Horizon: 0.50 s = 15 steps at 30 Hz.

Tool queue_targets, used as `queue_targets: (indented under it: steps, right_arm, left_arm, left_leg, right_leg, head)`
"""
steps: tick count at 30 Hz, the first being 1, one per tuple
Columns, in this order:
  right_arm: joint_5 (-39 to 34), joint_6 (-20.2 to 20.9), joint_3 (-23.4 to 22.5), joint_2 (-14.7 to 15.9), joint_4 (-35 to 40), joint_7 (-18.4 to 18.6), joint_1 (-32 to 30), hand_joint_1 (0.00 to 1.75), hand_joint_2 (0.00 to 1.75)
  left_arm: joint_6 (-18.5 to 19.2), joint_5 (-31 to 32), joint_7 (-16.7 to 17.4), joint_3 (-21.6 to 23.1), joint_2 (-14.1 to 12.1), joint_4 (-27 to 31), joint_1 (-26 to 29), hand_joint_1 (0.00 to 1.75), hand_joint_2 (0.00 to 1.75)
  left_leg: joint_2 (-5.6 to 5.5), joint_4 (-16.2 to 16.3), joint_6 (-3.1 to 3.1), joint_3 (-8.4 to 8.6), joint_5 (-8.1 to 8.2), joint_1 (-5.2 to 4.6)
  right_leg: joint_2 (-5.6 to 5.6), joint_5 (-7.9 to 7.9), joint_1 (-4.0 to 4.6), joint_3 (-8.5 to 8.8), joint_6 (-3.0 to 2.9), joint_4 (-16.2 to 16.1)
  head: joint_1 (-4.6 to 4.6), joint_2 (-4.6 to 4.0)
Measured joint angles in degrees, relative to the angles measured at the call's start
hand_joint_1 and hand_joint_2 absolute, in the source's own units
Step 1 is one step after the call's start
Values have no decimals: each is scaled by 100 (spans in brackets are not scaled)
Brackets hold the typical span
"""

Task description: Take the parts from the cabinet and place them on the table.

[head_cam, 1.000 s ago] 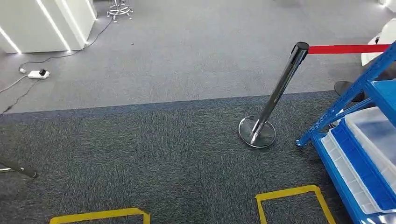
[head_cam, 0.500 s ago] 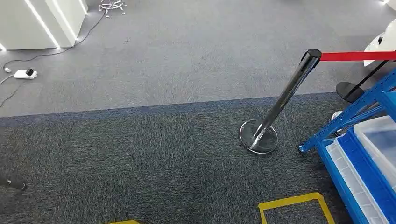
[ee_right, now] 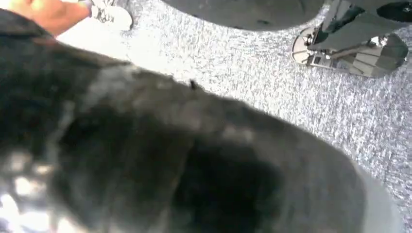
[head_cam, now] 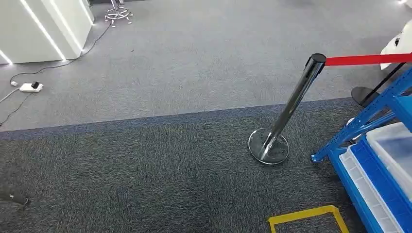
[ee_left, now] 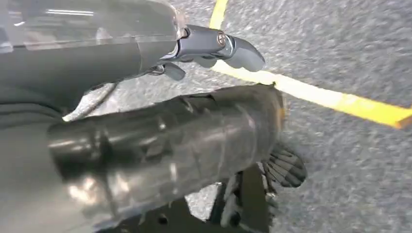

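The left hand [ee_left: 214, 46] hangs over carpet [ee_left: 350, 43] near a yellow tape line [ee_left: 316, 94], its thumb [ee_left: 240, 51] stretched out and fingers [ee_left: 173, 71] apart, holding nothing. The right hand is a dark blur up close; whether its fingers are clenched or released cannot be told. At the head view's right edge stands the blue cabinet [head_cam: 369, 114], with a clear bin [head_cam: 393, 145] over a blue tray [head_cam: 381, 182]; their contents cannot be made out. Beside it stands a chrome post [head_cam: 291, 109] with a red belt [head_cam: 364, 59].

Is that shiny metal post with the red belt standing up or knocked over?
Standing. The chrome barrier post rises from its round base, flat on the dark carpet; its lean looks like camera angle. The red belt stretches taut from its top.
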<state>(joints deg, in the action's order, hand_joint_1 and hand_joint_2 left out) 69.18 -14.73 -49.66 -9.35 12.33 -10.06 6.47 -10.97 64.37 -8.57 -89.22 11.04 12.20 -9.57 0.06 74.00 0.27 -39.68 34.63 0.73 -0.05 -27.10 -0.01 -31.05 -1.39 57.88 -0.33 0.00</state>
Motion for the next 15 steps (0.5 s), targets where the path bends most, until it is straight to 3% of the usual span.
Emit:
queue_targets:
  steps: [1, 2, 3, 5, 6, 10, 11, 12, 13, 15]
  right_arm:
    - [0, 0, -2, 0, 0, -2, 0, 0, 0]
    - [0, 0, -4, 0, 0, -2, -1, 0, 0]
    - [0, 0, -4, 0, 0, -2, -1, 0, 0]
    - [2, 0, -7, -2, 0, -2, 3, 0, 0]
    - [4, 0, -7, -2, 0, -2, 3, 0, 0]
    - [7, 0, -7, -4, 0, -13, 17, 0, 0]
    - [7, -2, -7, 0, 0, -26, 17, 0, 0]
    - [9, -4, -7, -2, 0, -54, 13, 0, 0]
    - [13, -2, -7, -2, 0, -74, 13, 0, 0]
    - [20, 9, -7, -2, 0, -100, 13, 0, 0]
  left_arm:
    - [-9, 0, 13, 0, 4, 0, 7, 0, 0]
    - [-13, 0, 15, 0, 7, 0, 16, 0, 0]
    - [-24, 0, 15, 0, 7, 0, 17, 0, 0]
    - [-44, 0, 15, 0, 4, 0, 11, 0, 0]
    - [-46, 0, 15, 0, 0, 0, 11, 0, 0]
    - [-57, 2, 15, 0, 0, 0, 1, 0, 0]
    - [-61, 7, 15, 0, 2, 0, 3, 0, 0]
    - [-61, 9, 18, 0, 0, 0, -3, 0, 0]
    - [-70, 11, 18, 0, -2, 0, -9, 0, 0]
    - [-79, 31, 24, 0, -2, 0, -5, 0, 0]
  left_leg:
    - [1, 297, -8, -144, 57, 0]
    - [1, 287, -8, -144, -28, 2]
    - [1, 4, 1, -6, -236, 2]
    - [1, -1076, 45, 549, -751, 0]
    - [-5, -1390, 74, 687, -712, -12]
    - [-15, -1427, 173, 672, -763, -55]
    - [-1, -1494, 235, 685, -815, -9]
    - [4, -1512, 263, 681, -834, -5]
    - [8, -1516, 288, 664, -849, -2]
    - [22, -1515, 293, 632, -853, -12]
  right_leg:
    - [1, -1, 10, -10, -2, 13]
    - [5, -5, 15, -14, -7, 25]
    - [10, -11, 19, -15, -12, 39]
    - [25, -37, 18, -18, 12, 87]
    - [25, -52, 30, -38, 36, 115]
    - [34, -57, 37, -77, 158, 119]
    - [39, -78, 45, -79, 187, 147]
    - [30, -198, 25, -123, 224, 267]
    - [26, -418, 12, -252, 257, 558]
    - [24, -869, -33, -651, 313, 1430]
  head:
    - [2, 0]
    - [0, 0]
    - [0, 0]
    - [0, 0]
    - [2, 0]
    - [2, 0]
    - [-2, 0]
    - [15, 0]
    - [11, 0]
    - [9, 0]
